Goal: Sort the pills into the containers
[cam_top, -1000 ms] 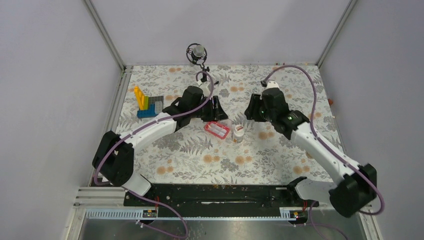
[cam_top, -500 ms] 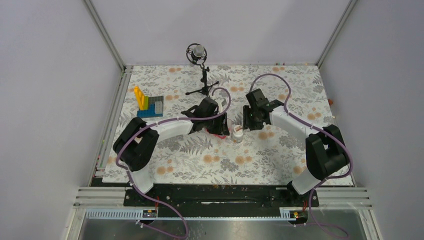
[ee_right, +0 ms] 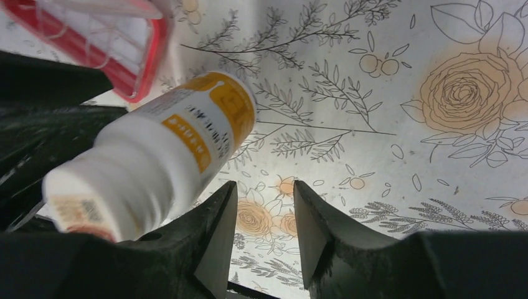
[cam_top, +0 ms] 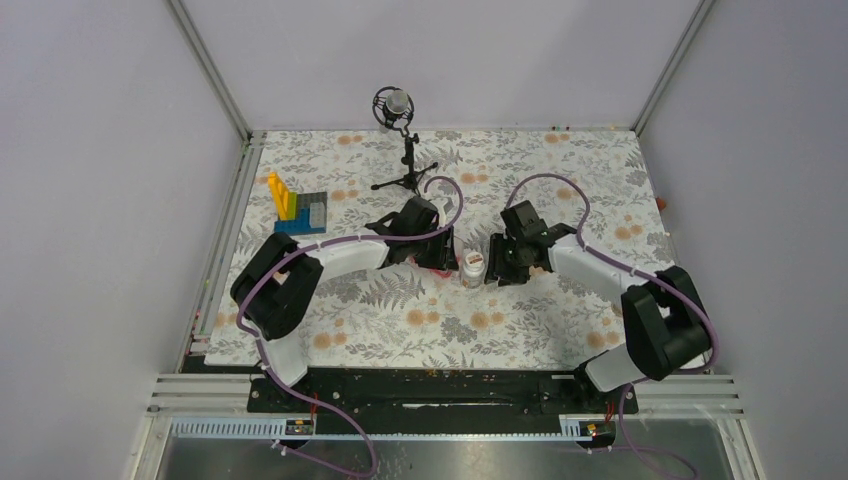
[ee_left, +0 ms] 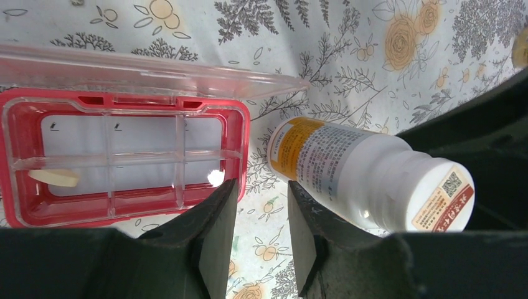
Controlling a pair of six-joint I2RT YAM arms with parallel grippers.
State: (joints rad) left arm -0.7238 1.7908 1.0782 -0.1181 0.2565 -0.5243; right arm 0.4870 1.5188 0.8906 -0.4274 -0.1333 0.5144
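Note:
The pink compartment box (ee_left: 124,156) lies open on the cloth with its clear lid (ee_left: 155,71) folded back. One yellowish pill (ee_left: 55,178) lies in a lower left compartment. The white-capped, orange-labelled bottle (ee_left: 367,174) stands upright just right of the box. My left gripper (ee_left: 261,212) is open and empty, low over the bare cloth between box and bottle. My right gripper (ee_right: 264,205) is open and empty, just right of the bottle (ee_right: 155,162). In the top view the left gripper (cam_top: 447,260) covers most of the box (cam_top: 438,268). The bottle (cam_top: 473,266) stands between it and the right gripper (cam_top: 495,268). The clear yellowish bottle is partly in view at the right edge.
A blue, yellow and grey toy-brick block (cam_top: 298,210) stands at the left of the flowered cloth. A small microphone on a tripod (cam_top: 400,130) stands at the back centre. Purple cables loop over both arms. Metal frame posts border the cloth.
Both arms came down from a raised pose towards the box and bottle. In the last half second the right gripper moved closer to the bottle. The left has hardly moved.

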